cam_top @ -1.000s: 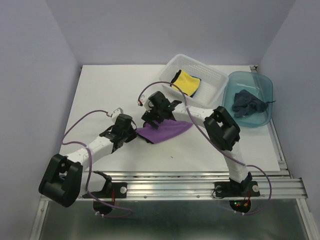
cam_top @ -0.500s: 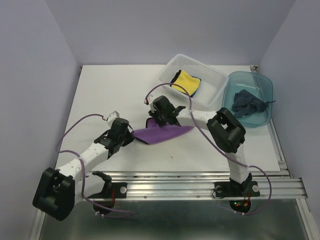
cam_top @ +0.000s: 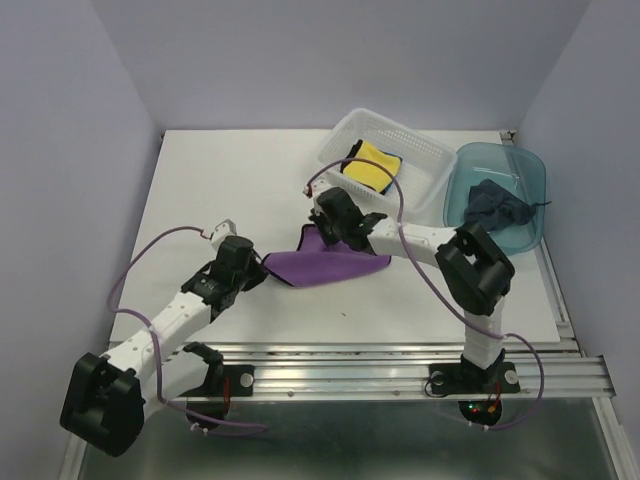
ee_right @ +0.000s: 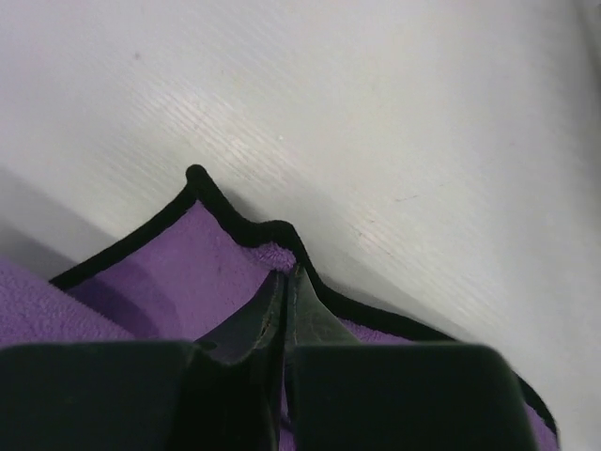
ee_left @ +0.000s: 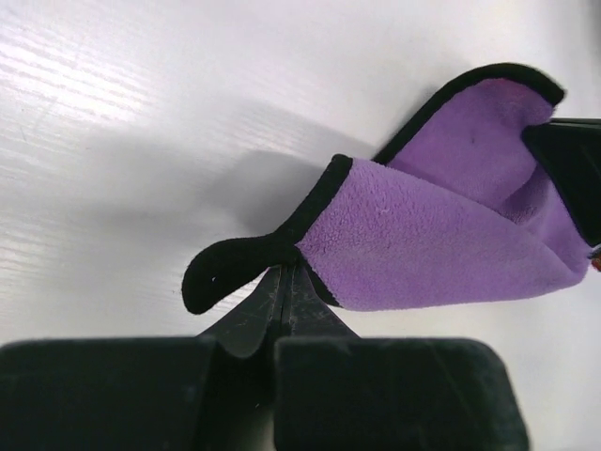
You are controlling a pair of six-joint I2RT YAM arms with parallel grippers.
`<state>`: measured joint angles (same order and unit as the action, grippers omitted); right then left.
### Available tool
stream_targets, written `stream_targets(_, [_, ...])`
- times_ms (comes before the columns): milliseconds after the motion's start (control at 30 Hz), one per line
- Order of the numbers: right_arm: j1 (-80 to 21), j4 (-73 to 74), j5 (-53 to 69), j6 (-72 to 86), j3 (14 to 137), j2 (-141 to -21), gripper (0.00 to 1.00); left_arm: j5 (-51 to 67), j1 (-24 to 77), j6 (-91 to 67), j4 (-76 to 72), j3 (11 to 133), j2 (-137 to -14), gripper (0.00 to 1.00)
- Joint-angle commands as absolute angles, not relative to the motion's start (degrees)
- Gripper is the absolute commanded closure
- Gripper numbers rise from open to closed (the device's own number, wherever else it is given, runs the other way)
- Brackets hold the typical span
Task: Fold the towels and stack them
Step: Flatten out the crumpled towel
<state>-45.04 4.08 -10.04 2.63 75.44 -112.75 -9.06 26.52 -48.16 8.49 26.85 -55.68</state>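
A purple towel [cam_top: 325,265] with black edging lies partly lifted on the white table. My left gripper [cam_top: 262,266] is shut on its left black-edged corner [ee_left: 246,268]. My right gripper [cam_top: 318,232] is shut on the towel's far edge [ee_right: 282,254], which is pulled up off the table. The purple towel [ee_left: 441,244] bulges between the two grips. A yellow towel [cam_top: 372,163] lies on a bright blue towel [cam_top: 391,171] in the white basket. A dark slate blue towel [cam_top: 497,207] sits crumpled in the teal bin.
The white slotted basket [cam_top: 422,150] stands at the back centre-right, with the teal bin [cam_top: 531,170] right of it. White table surface [cam_top: 220,180] spreads to the left and in front. A metal rail [cam_top: 400,365] runs along the near edge.
My right gripper has shut on the purple towel's far edge and moved right and back. My left gripper has drawn its corner slightly leftward, stretching the cloth.
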Motion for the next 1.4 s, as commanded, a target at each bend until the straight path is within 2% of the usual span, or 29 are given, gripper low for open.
stream_targets(0, [-44.74,-6.58,-15.2,2.82,74.18,-99.96,0.99,-9.49,26.46,-43.87,8.44,32.86,-50.56,1.0])
stream_targets(100, [-44.82,-6.94,-17.13,1.41,73.13,-95.64,0.99,-8.79,26.46,-40.96,8.61,36.38,-45.8,1.0])
stream_targets(367, [-44.82,-0.99,-14.16,4.47,67.33,-73.69,0.99,-0.27,26.54,-37.18,8.61,42.36,-33.41,1.0])
stream_targets(567, [-44.91,4.65,-1.33,9.47,65.04,-59.88,0.99,14.83,26.54,-37.96,6.59,44.38,-24.97,1.0])
stream_targets(700, [-44.82,7.46,-1.22,12.38,63.9,-57.48,0.99,13.9,26.54,-39.54,6.77,44.12,-23.29,1.0])
stream_targets(833, [-44.91,9.92,-9.37,15.72,63.72,-60.54,0.97,3.55,26.54,-44.46,10.8,42.54,-26.27,1.0])
stream_targets(867, [-44.83,11.24,-11.14,17.12,64.42,-64.21,0.94,-3.62,26.54,-47.52,14.2,42.28,-29.93,1.0])
stream_targets(967, [-44.91,12.74,-16.51,19.51,65.83,-75.2,0.93,-13.85,26.28,-52.1,19.67,43.5,-38.11,1.0])
stream_targets(1000, [-44.83,12.4,-17.57,20.47,66.96,-78.11,0.93,-19.02,25.84,-52.73,21.86,43.77,-44.67,1.0])
stream_targets(1067, [-44.82,11.87,-20.03,22.32,69.24,-85.05,0.92,-22.31,23.39,-54.92,24.77,44.91,-51.3,1.0])
stream_targets(1100, [-44.82,12.3,-20.39,22.5,73.35,-91.78,0.86,-22.41,18.94,-54.76,24.52,45.17,-56.9,1.0])
stream_targets(1167, [-44.82,13.96,-18.9,22.77,77.94,-97.18,0.66,-20.4,12.78,-53.18,23.04,45.35,-62.2,1.0])
stream_targets(1200, [-44.82,16.85,-18.03,22.59,82.48,-101.56,0.37,-17.35,8.05,-51.17,22.24,46.31,-66.84,0.72])
stream_targets(1233, [-44.82,17.92,-17.06,22.33,83.66,-102.73,0.27,-16.18,6.35,-50.2,22.06,47.19,-68.97,0.54])
stream_targets(1267, [-44.82,17.84,-15.57,21.45,84.19,-103.44,0.18,-15.04,5.89,-48.71,21.36,48.76,-72.04,0.4])
stream_targets(1333, [-44.82,16.09,-13.72,20.13,83.06,-102.14,0.13,-12.76,5.8,-47.73,19.79,49.31,-73.3,0.23])
stream_targets(1367, [-44.82,14.34,-13.36,19.17,80.62,-101.17,0.06,-10.39,5.8,-46.68,17.08,48.35,-73.21,0.17])
